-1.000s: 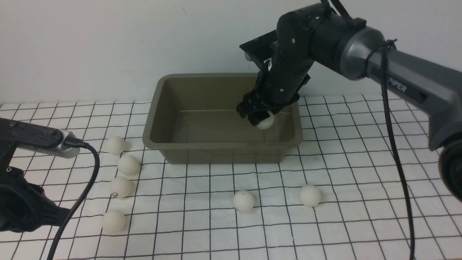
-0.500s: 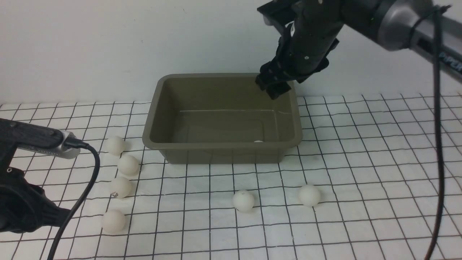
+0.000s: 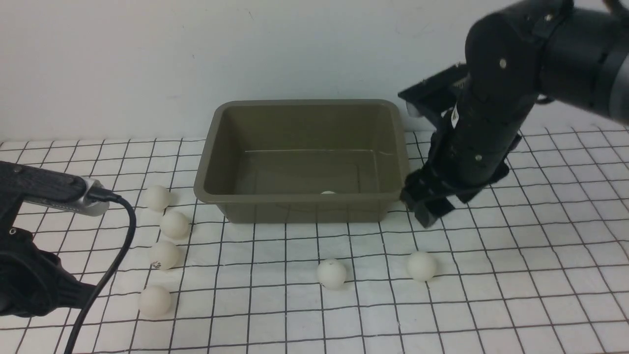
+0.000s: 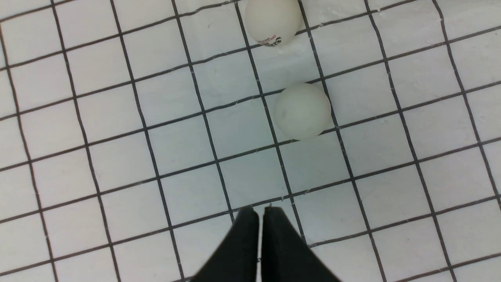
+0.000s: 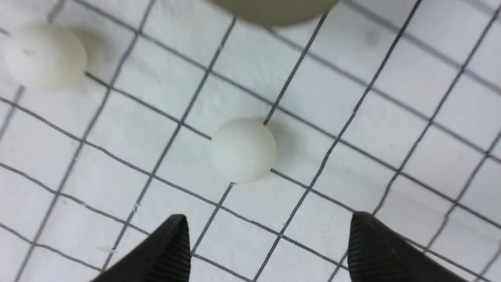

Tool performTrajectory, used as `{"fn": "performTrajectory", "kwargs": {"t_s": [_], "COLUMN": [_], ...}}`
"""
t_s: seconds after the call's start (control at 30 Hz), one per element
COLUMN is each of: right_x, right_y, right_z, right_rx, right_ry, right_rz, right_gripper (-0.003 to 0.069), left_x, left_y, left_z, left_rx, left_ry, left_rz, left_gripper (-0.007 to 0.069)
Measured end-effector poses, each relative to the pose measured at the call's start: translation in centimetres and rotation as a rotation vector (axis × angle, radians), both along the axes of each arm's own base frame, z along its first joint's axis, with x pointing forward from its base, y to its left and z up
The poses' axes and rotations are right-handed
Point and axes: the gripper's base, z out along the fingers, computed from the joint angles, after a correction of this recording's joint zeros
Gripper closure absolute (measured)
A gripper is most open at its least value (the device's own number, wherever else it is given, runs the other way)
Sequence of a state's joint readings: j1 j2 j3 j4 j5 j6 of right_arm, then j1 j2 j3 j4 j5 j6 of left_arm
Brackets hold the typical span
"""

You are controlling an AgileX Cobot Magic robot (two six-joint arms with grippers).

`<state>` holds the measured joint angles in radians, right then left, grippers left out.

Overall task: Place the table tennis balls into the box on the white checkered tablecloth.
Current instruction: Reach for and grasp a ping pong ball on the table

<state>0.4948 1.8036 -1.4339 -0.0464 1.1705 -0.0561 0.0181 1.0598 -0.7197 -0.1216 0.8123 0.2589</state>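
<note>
Front view: the box point(image 3: 275, 198) sits far-centre on the cloth point(image 3: 491, 275), with one ball point(image 3: 328, 192) just showing inside against its near wall. Four balls point(image 3: 174, 224) lie left of the box and two more point(image 3: 331, 273) near of it. Just right of the box, the right gripper point(image 3: 427, 211) hangs spread wide and empty. At near left, the left gripper point(image 4: 260, 211) is closed on nothing.

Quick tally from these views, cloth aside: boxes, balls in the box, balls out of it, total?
Box: 1
Ball inside it: 1, only its top shows over the rim
Balls outside it: 6
Total: 8 things, 7 of them balls
</note>
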Motion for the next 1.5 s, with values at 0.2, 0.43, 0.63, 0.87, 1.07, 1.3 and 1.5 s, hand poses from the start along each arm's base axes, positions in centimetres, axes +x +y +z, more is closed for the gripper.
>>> {"fn": "performTrajectory", "kwargs": {"t_s": [0.2, 0.43, 0.63, 0.87, 1.07, 1.3, 1.5], "right_x": [0.0, 0.7, 1.2, 1.4, 1.5, 1.6, 1.7], "right_y": [0.1, 0.5, 0.8, 1.0, 1.2, 1.3, 1.4], "right_z": [-2.2, -3.4, -5.5, -6.2, -7.1, -8.2, -9.0], "right_rx": [0.040, 0.046, 0.026, 0.040, 0.043, 0.036, 0.027], "right_ry": [-0.064, -0.078, -0.039, -0.029, -0.007, 0.022, 0.039], "right_rz": [0.011, 0.025, 0.027, 0.023, 0.016, 0.011, 0.011], "right_gripper": [0.0168, 0.0168, 0.0168, 0.0168, 0.0168, 0.0175, 0.0279], "left_x": [0.0, 0.0, 0.0, 0.0, 0.0, 0.0, 0.0], "left_y": [0.0, 0.0, 0.0, 0.0, 0.0, 0.0, 0.0], "left_z": [0.0, 0.0, 0.0, 0.0, 0.0, 0.0, 0.0], "left_rx": [0.000, 0.000, 0.000, -0.001, -0.001, -0.001, -0.001], "left_ry": [0.001, 0.002, 0.002, 0.002, 0.002, 0.002, 0.002], "left_rz": [0.000, 0.000, 0.000, 0.000, 0.000, 0.000, 0.000], "left_gripper": [0.0628, 0.0628, 0.0628, 0.0628, 0.0628, 0.0628, 0.0628]}}
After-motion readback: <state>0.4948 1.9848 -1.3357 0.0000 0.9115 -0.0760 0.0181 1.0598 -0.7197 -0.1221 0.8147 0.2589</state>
